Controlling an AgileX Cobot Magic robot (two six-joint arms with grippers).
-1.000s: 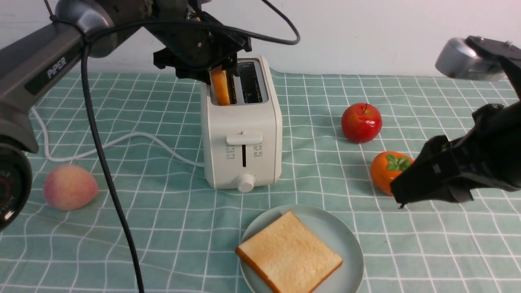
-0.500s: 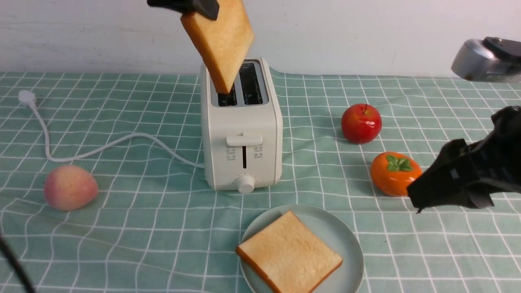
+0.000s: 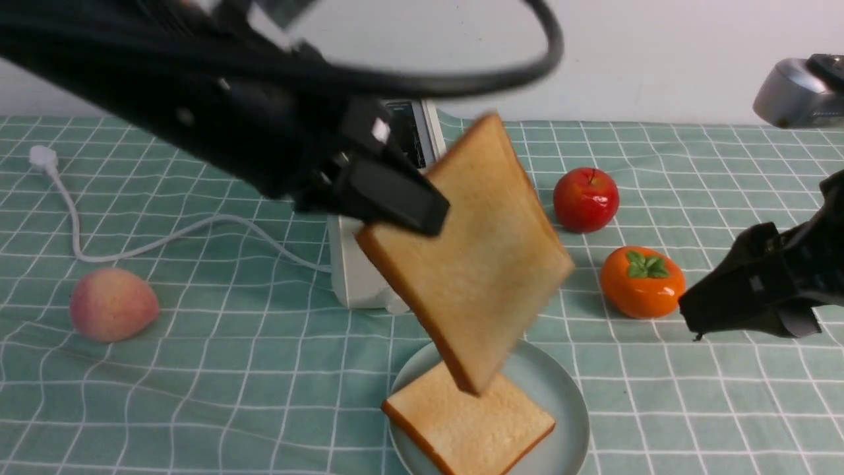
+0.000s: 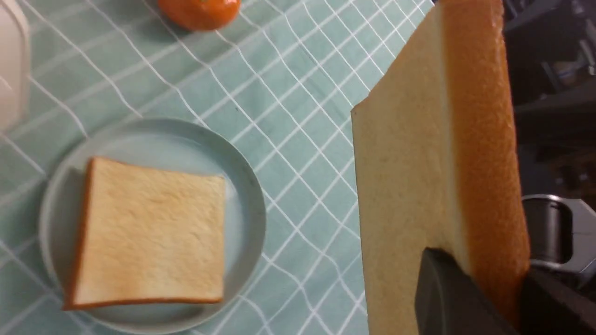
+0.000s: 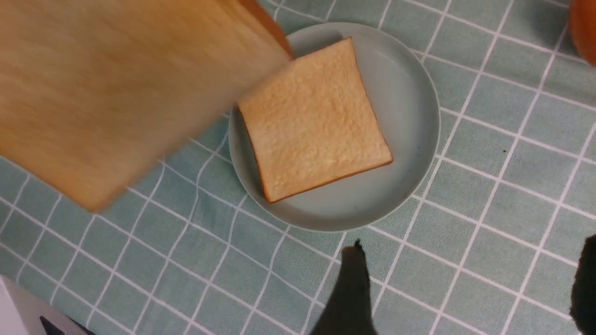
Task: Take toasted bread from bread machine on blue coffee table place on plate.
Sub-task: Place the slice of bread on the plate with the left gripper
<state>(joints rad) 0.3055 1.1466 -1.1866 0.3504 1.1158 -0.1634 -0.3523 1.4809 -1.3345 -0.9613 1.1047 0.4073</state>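
Observation:
My left gripper is shut on one slice of toasted bread and holds it tilted in the air, its low corner over the plate. In the left wrist view the jaws pinch the slice's crust edge. A second slice lies flat on the plate. The cream bread machine stands behind, mostly hidden by the arm and the slice. My right gripper is open and empty, raised to the right of the plate; its jaws stand wide apart over the blue coffee table.
A red apple and an orange persimmon sit right of the toaster, near my right gripper. A peach lies at the left. The toaster's white cord runs left to its plug.
My left gripper has pulled the slice up out of the toaster's left slot, then carried it forward and down over the plate. My right gripper has drawn back to the right.

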